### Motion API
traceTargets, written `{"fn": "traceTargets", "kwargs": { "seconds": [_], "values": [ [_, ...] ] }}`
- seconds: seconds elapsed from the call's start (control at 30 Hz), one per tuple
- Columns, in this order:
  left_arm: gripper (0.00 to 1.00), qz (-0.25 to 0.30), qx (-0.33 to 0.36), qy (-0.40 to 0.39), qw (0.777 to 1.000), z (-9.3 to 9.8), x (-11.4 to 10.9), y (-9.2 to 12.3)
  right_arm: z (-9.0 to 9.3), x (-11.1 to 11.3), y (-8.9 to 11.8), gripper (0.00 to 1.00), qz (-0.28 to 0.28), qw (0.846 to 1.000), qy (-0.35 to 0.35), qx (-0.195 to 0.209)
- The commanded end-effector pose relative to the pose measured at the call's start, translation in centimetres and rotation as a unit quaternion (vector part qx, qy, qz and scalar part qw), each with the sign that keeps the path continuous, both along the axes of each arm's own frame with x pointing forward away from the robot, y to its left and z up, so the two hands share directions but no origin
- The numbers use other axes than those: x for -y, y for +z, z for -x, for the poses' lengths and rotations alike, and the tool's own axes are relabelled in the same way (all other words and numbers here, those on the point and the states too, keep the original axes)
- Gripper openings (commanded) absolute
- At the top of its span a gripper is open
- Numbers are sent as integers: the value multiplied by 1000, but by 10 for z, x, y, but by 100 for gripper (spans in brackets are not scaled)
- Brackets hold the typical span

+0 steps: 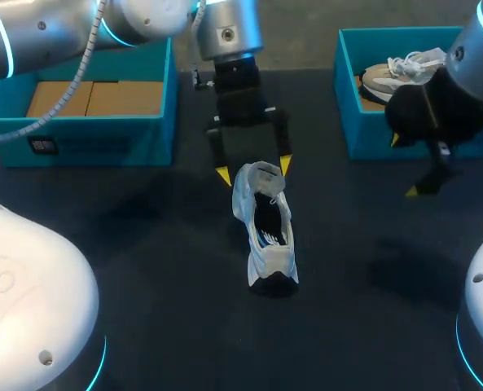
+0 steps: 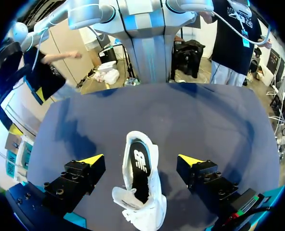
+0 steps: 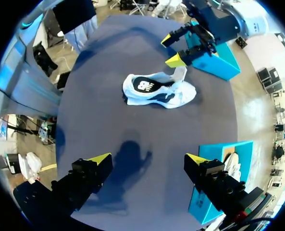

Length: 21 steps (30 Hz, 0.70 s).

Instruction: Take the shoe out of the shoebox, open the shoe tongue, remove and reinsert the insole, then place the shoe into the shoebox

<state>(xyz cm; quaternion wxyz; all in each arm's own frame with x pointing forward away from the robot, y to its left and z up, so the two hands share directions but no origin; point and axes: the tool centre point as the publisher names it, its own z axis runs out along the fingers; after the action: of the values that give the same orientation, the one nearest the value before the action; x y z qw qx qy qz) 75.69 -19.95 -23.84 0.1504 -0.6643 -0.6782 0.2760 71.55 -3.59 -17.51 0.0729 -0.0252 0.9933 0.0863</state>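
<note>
So, shoe [image 1: 265, 232]: white, out on the dark table [image 1: 160, 228], roughly mid-table. The opening faces up, so you can see the dark insole [image 2: 141, 166] inside. The laced end points away from the robot and the heel points toward it.
Left gripper [image 1: 253, 170]: fingers spread wide, nothing in them. The yellow tips sit well above the shoe's laced end. The left wrist view shows a clear gap on both sides, so no contact.
Shoe vs left gripper: well below the spread fingers, with the heel stretching out ahead of them.
Right gripper [image 3: 149, 159]: also spread wide and empty, off at the right of the table, just beside the right shoebox [image 1: 363, 134].
Shoe vs right gripper: well apart. In the right wrist view the shoe lies far ahead of the fingers, with bare table in between.
Right shoebox: teal, with a second shoe [image 1: 392, 69] in it, light coloured with white laces.
Left shoebox [image 1: 103, 138]: teal, at the far left of the table, brown cardboard showing inside.
</note>
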Motion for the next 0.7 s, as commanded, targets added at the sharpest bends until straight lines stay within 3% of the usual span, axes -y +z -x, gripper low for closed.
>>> {"fn": "traceTargets", "kwargs": {
  "seconds": [0.03, 0.37, 0.7],
  "values": [
    [100, -13, 12, -14, 1000, 4, 2, -1, 5, 9, 16, 100, 11, 1000, -6, -8],
    [100, -36, 42, -93, 994, 3, 13, -7, 4, 16, 23, 100, 20, 1000, -14, -10],
    [100, -78, 49, -170, 981, 5, 13, -39, 4, 16, 23, 100, 20, 1000, -14, -10]
  ]
}}
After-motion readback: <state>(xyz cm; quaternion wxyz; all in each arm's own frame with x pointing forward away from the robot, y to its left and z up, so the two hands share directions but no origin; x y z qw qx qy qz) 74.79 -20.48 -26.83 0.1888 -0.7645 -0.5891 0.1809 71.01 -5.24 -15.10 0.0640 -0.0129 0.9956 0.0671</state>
